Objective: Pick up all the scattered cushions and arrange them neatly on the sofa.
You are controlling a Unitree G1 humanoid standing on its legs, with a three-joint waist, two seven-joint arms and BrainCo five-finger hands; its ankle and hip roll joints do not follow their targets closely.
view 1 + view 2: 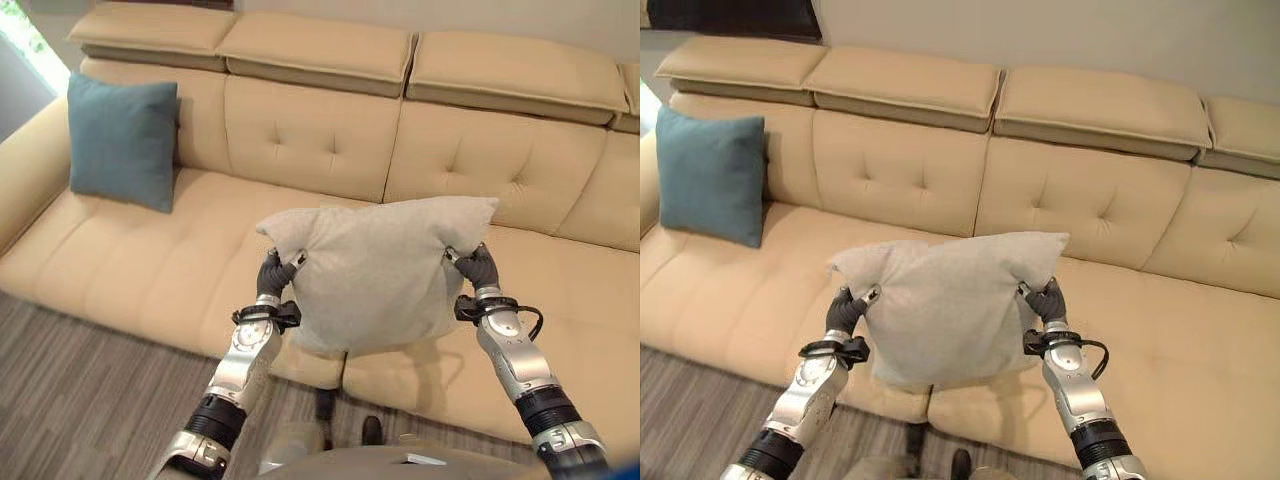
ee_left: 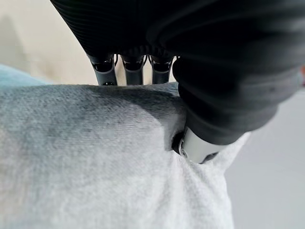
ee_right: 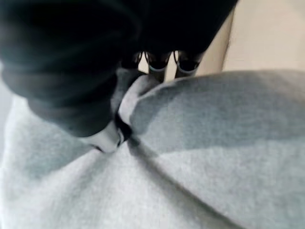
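Observation:
A light grey cushion point(image 1: 375, 270) hangs in the air above the front of the beige sofa point(image 1: 150, 270), held up between both hands. My left hand point(image 1: 272, 278) pinches its left edge, thumb pressed into the cloth point(image 2: 193, 145). My right hand point(image 1: 478, 266) pinches the right edge, and the fabric bunches at its thumb point(image 3: 112, 136). A teal cushion point(image 1: 122, 140) leans upright against the backrest at the sofa's far left end.
The sofa has a tufted backrest point(image 1: 320, 140) with padded headrests point(image 1: 310, 45) along the top. Its seat is bare in the middle and to the right point(image 1: 1200, 360). Grey striped floor point(image 1: 80, 400) lies before the sofa at lower left.

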